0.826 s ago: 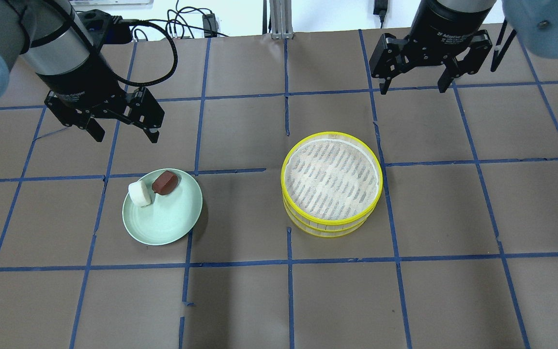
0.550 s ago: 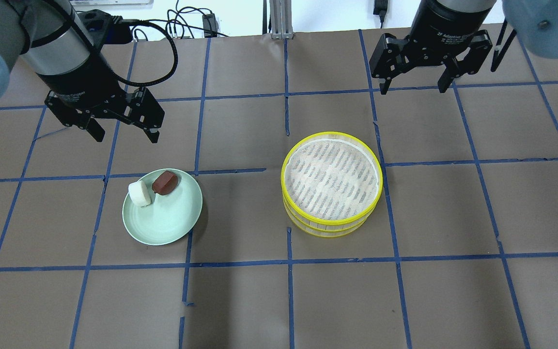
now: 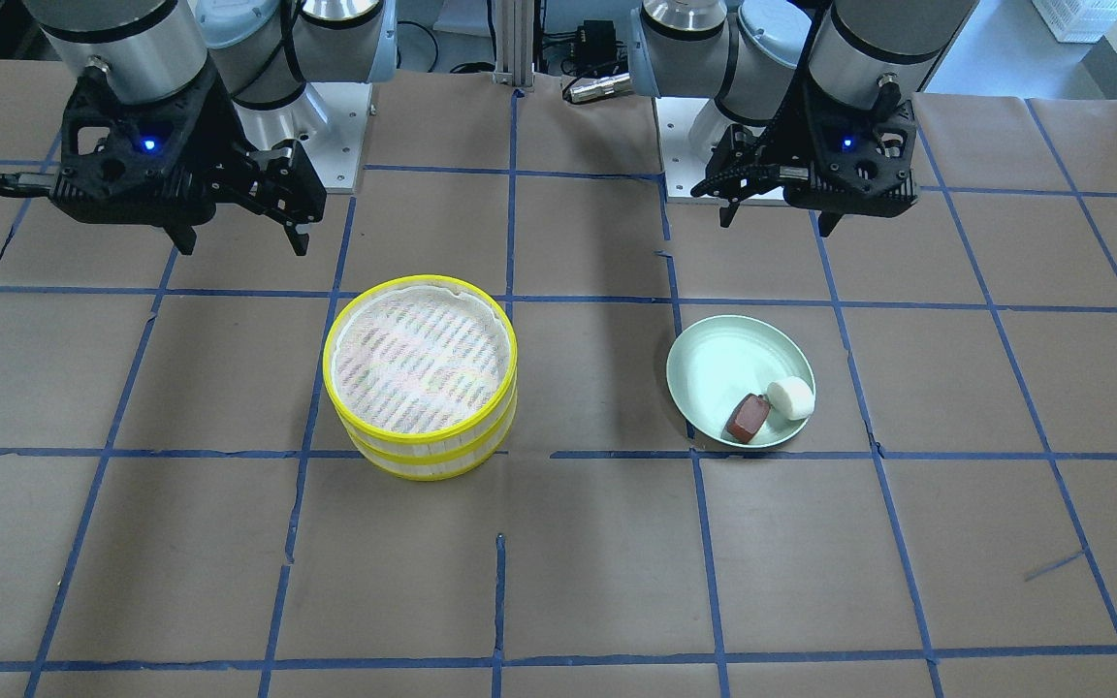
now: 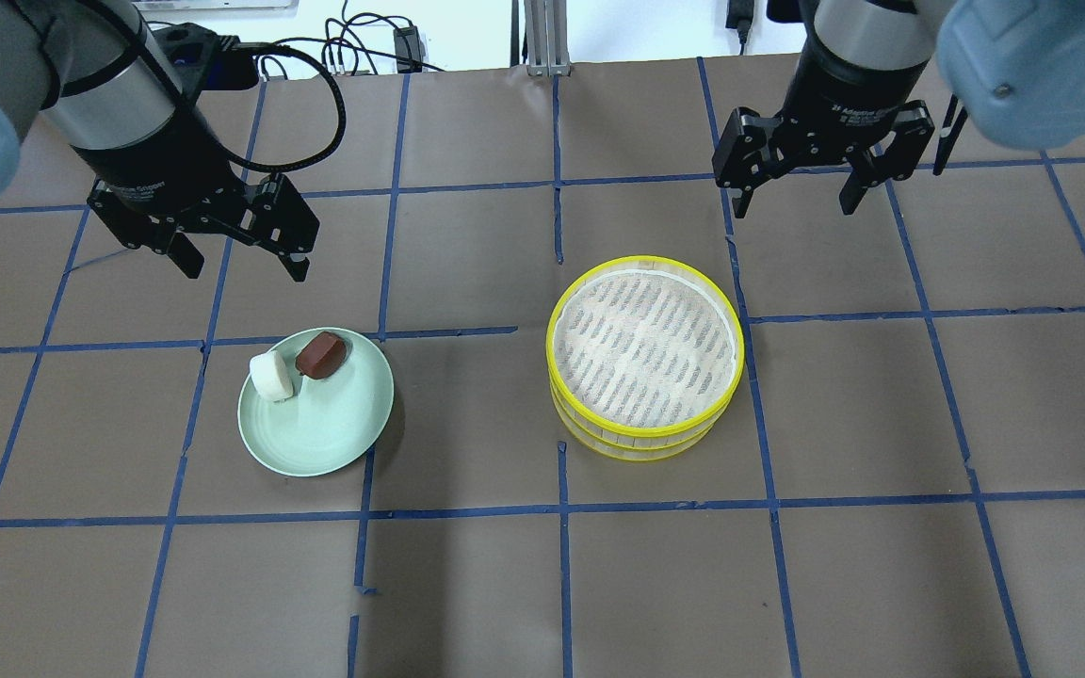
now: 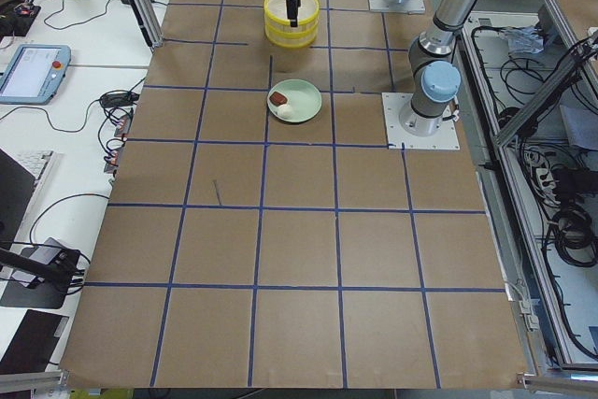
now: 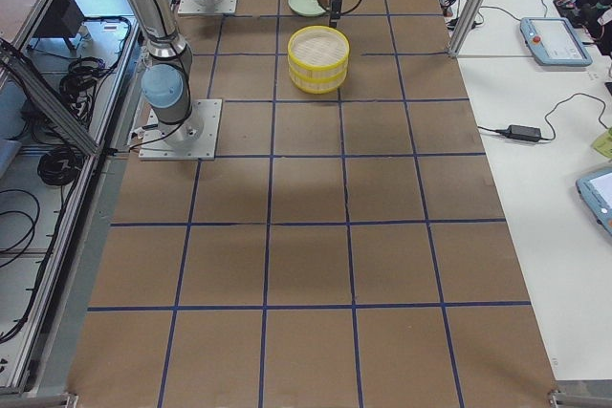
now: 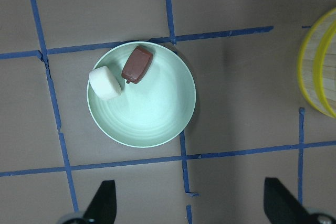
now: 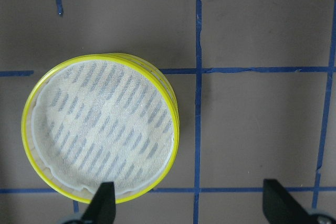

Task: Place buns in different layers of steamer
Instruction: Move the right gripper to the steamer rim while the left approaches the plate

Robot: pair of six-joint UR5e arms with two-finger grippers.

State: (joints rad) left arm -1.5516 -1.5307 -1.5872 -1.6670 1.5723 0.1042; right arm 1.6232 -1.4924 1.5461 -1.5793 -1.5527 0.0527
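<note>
A white bun (image 4: 271,376) and a reddish-brown bun (image 4: 320,354) lie on a pale green plate (image 4: 326,433), also in the left wrist view (image 7: 105,83) (image 7: 137,64) and front view (image 3: 792,397) (image 3: 747,418). Two yellow-rimmed steamer layers (image 4: 644,356) stand stacked, the top one empty; they show in the right wrist view (image 8: 100,126) and front view (image 3: 420,376). My left gripper (image 4: 243,264) is open and empty, hovering beyond the plate. My right gripper (image 4: 795,202) is open and empty, hovering beyond the steamer's far right.
The table (image 4: 882,565) is covered in brown paper with a blue tape grid. Cables (image 4: 354,42) lie at the far edge behind the left arm. The arm bases (image 3: 694,145) stand at the robot's side.
My right gripper has moved nearer to the steamer, down and slightly left in the overhead view. My left gripper has barely moved. The buns, plate and steamer are unmoved.
</note>
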